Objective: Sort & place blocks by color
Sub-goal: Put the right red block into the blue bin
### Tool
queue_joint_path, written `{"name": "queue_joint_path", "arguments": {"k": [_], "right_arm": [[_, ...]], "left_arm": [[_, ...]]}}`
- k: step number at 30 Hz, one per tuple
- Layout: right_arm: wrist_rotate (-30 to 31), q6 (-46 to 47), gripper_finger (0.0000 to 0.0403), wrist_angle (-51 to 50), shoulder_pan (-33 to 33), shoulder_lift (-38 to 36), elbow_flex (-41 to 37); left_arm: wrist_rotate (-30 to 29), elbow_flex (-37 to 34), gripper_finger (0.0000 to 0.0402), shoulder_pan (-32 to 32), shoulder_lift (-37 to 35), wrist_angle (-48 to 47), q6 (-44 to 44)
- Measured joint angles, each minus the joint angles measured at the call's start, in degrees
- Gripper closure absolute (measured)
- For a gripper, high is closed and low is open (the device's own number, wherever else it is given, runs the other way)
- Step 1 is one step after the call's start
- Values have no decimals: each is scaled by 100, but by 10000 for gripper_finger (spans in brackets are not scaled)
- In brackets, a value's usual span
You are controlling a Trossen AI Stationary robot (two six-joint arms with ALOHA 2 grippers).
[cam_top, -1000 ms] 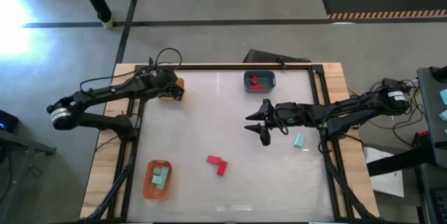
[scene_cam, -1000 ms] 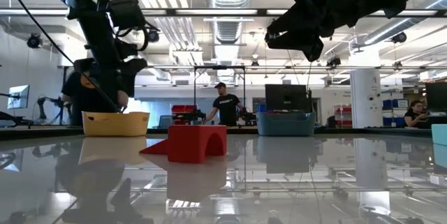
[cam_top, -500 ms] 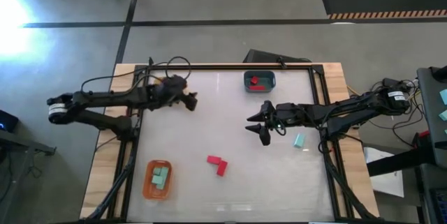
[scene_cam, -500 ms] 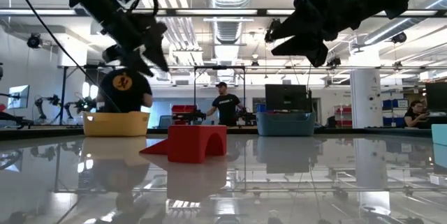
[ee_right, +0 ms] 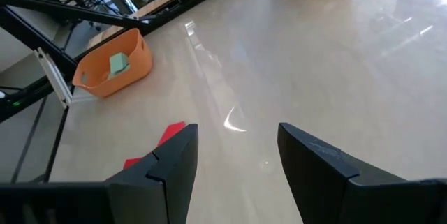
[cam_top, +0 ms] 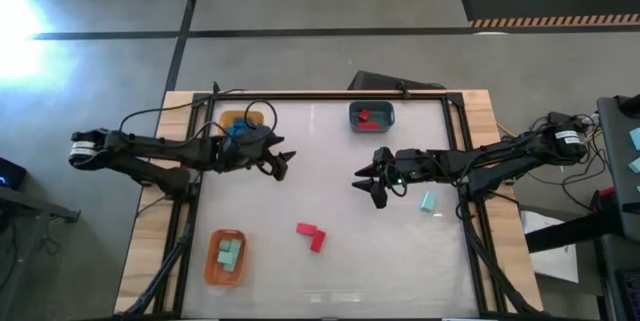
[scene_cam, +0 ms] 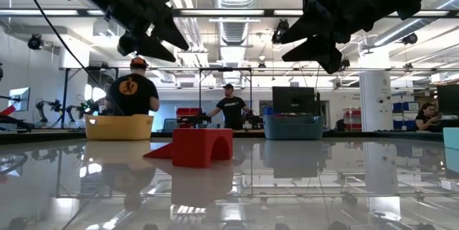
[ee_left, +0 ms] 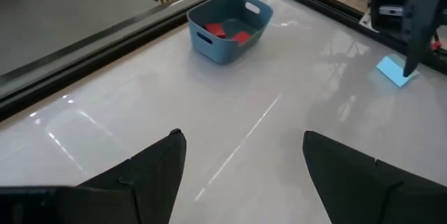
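On the glossy white table, three trays are seen: a yellow tray at the far left with blue blocks inside, partly covered by the left arm; a teal-grey tray at the far edge holding red blocks; an orange tray at the near left holding mint blocks. Two red blocks lie loose near the middle — nothing stands over them. One mint block lies beside the right arm. The left gripper hovers empty with fingers spread wide; the right gripper hovers empty, fingers apart. Behind the table, people are seen in a workshop room.
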Motion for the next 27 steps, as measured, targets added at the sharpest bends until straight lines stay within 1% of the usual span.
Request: {"name": "queue_joint_path", "arguments": {"k": [10,12,13,15,17,22,24,26,27], "right_arm": [[0,34,216,9,0,0,0],[-5,285,216,-141,0,0,74],[-74,458,216,-411,1,0,208],[-392,775,220,-1350,75,0,618],[-556,1127,226,-2581,312,81,1099],[-606,1868,248,-5568,967,565,2331],[-608,1897,256,-6668,1170,825,2781],[-606,1747,258,-7417,1351,1106,3102],[-608,1698,257,-7507,1402,1224,3235]], "left_arm": [[-3,-2,130,-33,0,-2,-7],[-3,-4,130,-33,1,-3,-8],[-4,-4,130,-33,2,0,-10],[-4,-4,130,-29,2,33,-17],[-1,-4,130,-29,2,99,2],[7,-4,130,-31,9,121,141],[9,-4,130,-33,9,122,157],[14,-7,130,-34,9,120,154],[22,-7,130,-39,9,120,134]]}}
